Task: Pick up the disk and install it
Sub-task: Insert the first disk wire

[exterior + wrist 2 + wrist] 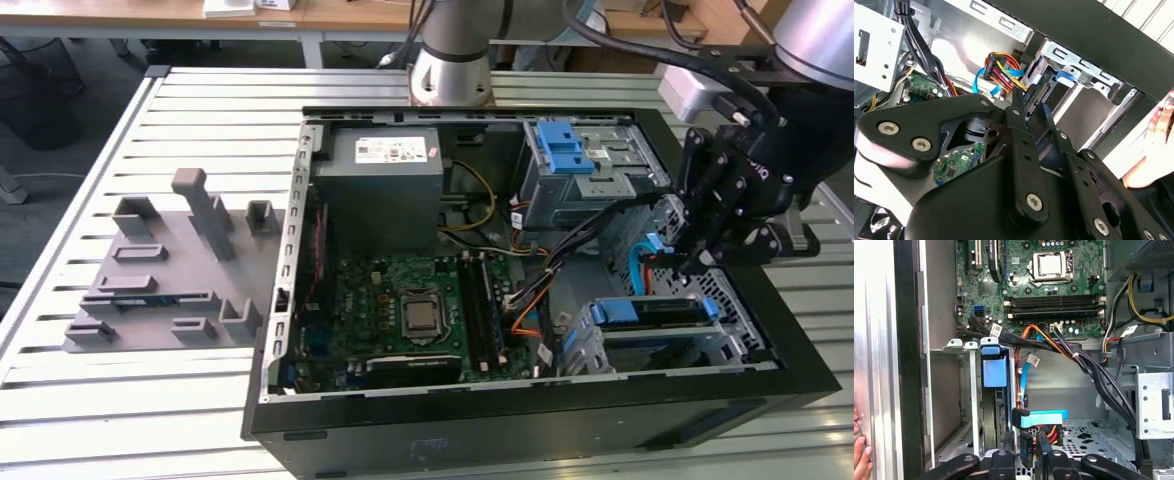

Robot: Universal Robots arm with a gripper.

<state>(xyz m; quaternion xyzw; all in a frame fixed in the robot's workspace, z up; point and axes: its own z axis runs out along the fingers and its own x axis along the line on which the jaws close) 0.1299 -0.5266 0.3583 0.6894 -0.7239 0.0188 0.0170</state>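
Your black linkage gripper (698, 262) hangs inside the open black computer case (534, 425); its fingers are part open. The silver blue-railed disk (650, 312) sits in the grey metal drive cage (727, 345) just below it.

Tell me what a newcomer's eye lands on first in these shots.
Probably the open computer case on the slatted table, its green motherboard bare in the middle. Next the black gripper, down inside the case at the exterior view's right, just above the drive cage where the disk sits with its blue rails. A person's hand also rests on the table beside the case in the first wrist view.
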